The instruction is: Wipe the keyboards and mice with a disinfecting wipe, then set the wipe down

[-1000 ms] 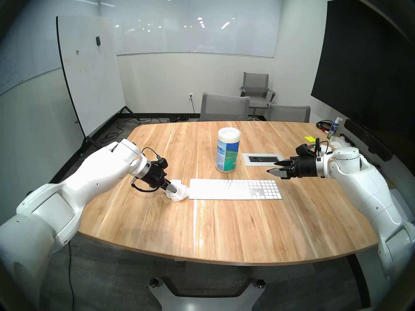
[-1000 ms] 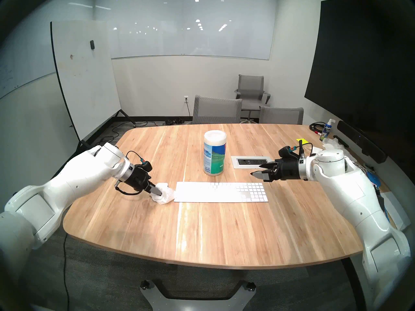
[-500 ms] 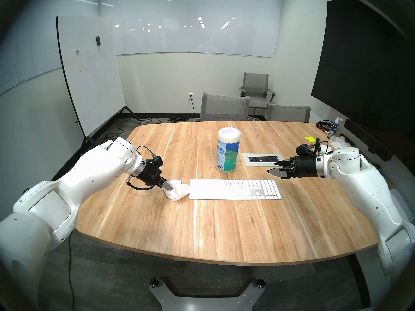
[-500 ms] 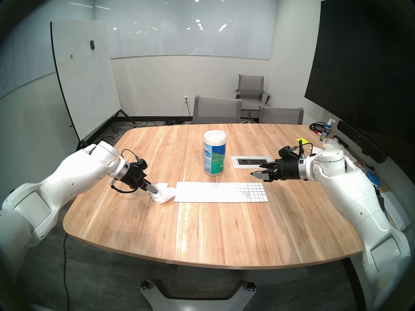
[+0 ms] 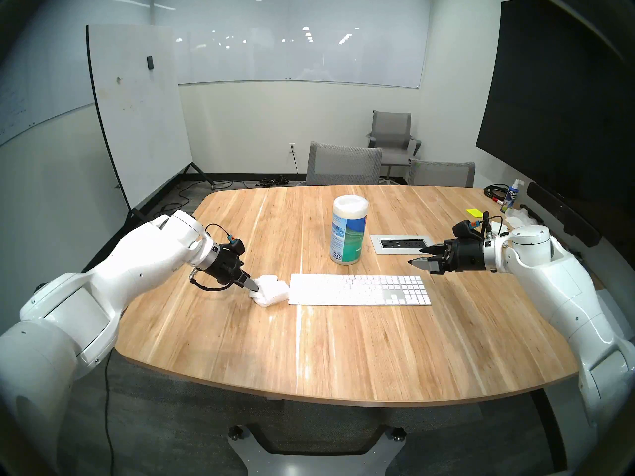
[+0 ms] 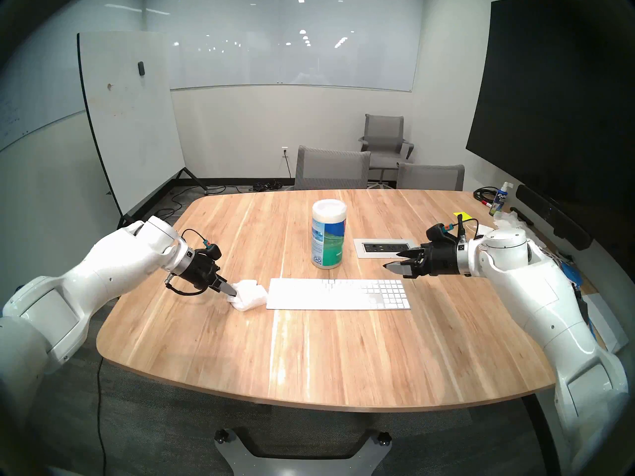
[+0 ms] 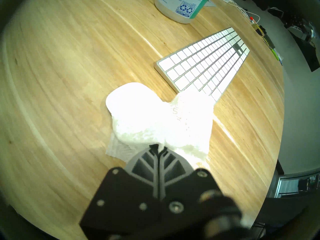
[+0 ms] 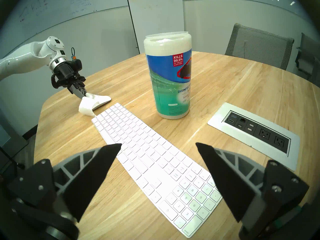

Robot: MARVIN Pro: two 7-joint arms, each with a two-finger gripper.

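Note:
The slim white keyboard [image 5: 360,290] [image 6: 338,294] [image 7: 207,64] [image 8: 147,151] lies flat at the table's middle. Just off its left end sits the white mouse [image 8: 103,100] [image 7: 128,99], with the crumpled white wipe [image 5: 271,295] [image 6: 249,300] [image 7: 190,116] [image 8: 85,106] draped over its near side. My left gripper [image 5: 255,287] [image 6: 233,291] [image 7: 158,146] [image 8: 84,94] is shut on the wipe's left edge, low over the table. My right gripper [image 5: 416,256] [image 6: 391,260] [image 8: 158,144] hovers open and empty above the keyboard's number-pad end.
A wipe canister [image 5: 348,235] with a blue-green label stands behind the keyboard. A power outlet panel [image 5: 400,243] is set into the table [image 5: 309,355] beside it. A spray bottle [image 5: 512,195], tissue [image 5: 519,217] and yellow notes [image 5: 474,212] sit far right. Grey chairs [image 5: 343,162] stand behind.
My left gripper has drawn back to the left, dragging the wipe across the mouse and baring more of it. The right arm has not moved.

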